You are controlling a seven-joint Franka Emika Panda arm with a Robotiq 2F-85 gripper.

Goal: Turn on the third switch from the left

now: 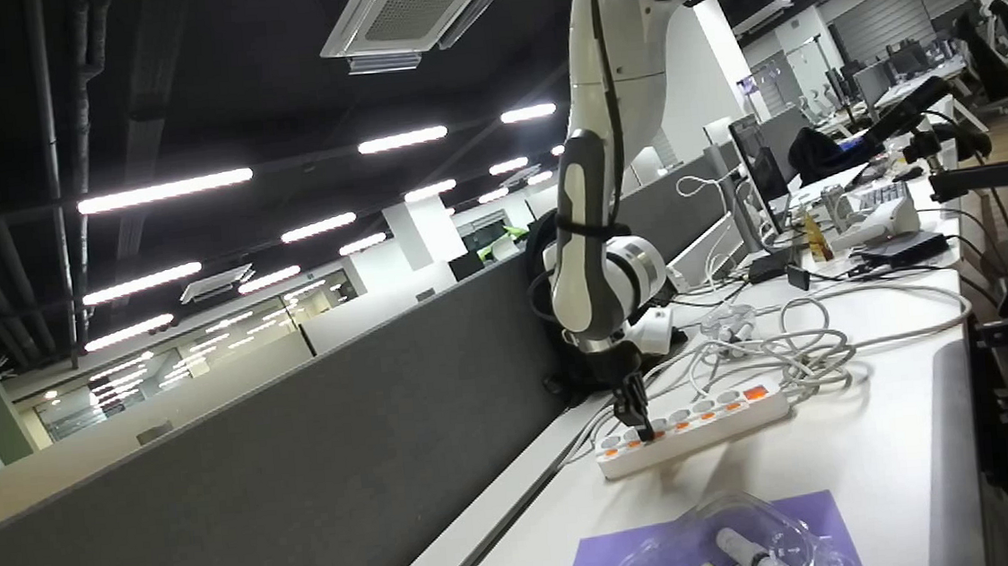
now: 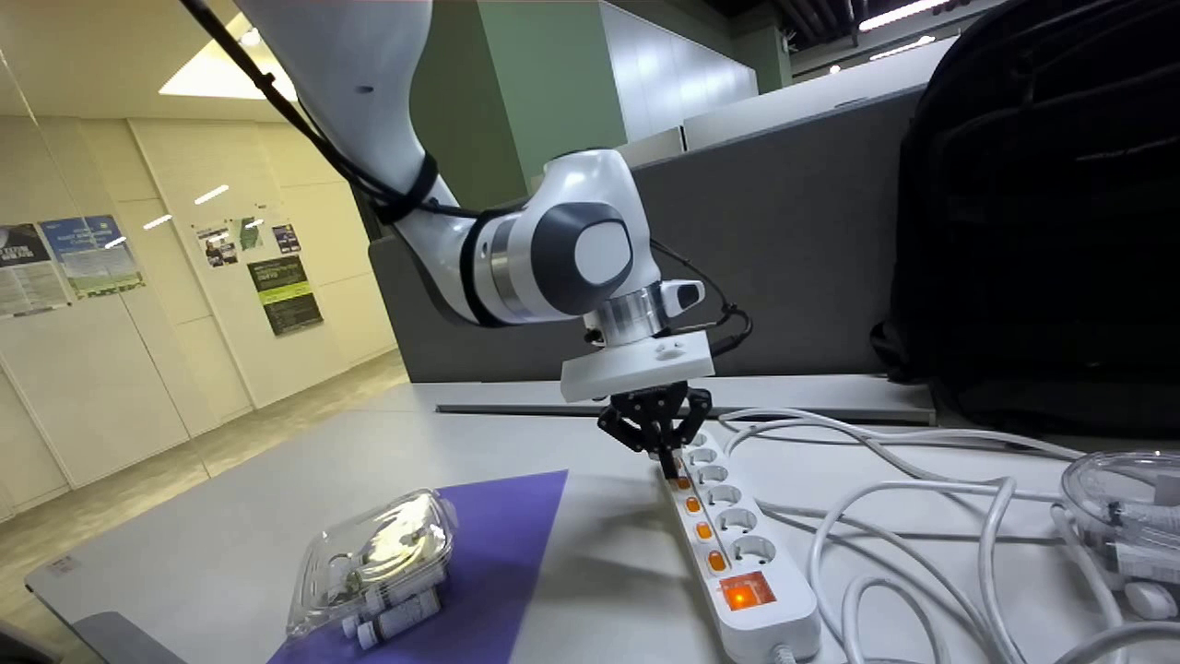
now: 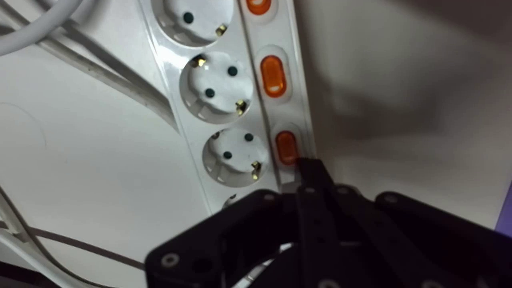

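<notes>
A white power strip [image 1: 705, 438] lies on the table; it also shows in an exterior view [image 2: 784, 604] and the wrist view [image 3: 248, 124]. It has a row of round sockets and several small orange switches, with a larger lit main switch [image 2: 747, 590] at its cable end. My gripper [image 1: 644, 434] is shut and empty, pointing down at the strip's switch row; it also shows in an exterior view [image 2: 670, 470]. In the wrist view its fingertips [image 3: 307, 162] overlap the lower edge of an orange switch [image 3: 287, 148]. I cannot tell whether they touch it. The gripper hides the switches beyond.
White cables [image 2: 885, 489] loop beside the strip. A transparent box [image 2: 373, 553] with vials sits on a purple sheet [image 2: 516, 544]. A grey partition [image 1: 303, 479] stands behind the table, with a black backpack [image 2: 1032, 231] against it. Another transparent container [image 2: 1129, 516] stands among the cables.
</notes>
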